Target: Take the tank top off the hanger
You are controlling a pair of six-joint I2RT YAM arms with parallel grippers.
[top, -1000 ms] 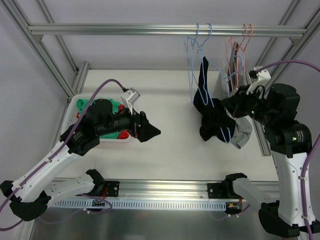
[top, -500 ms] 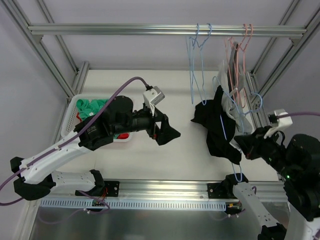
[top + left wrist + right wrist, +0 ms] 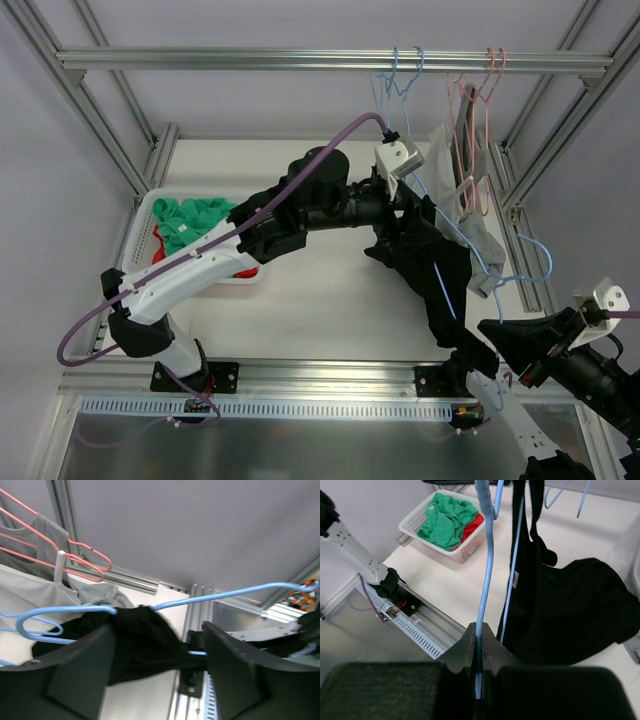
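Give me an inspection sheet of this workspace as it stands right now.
Surface: white table, basket at its left edge.
Job's things: black tank top draped on blue hanger, off the rail.
Clutter: basket holds green and red cloths; pink hangers with grey garment on rail.
Grippers: left gripper open around the tank top; right gripper shut on the hanger.
Cables: purple cable arcs over left arm.
Surroundings: aluminium frame.
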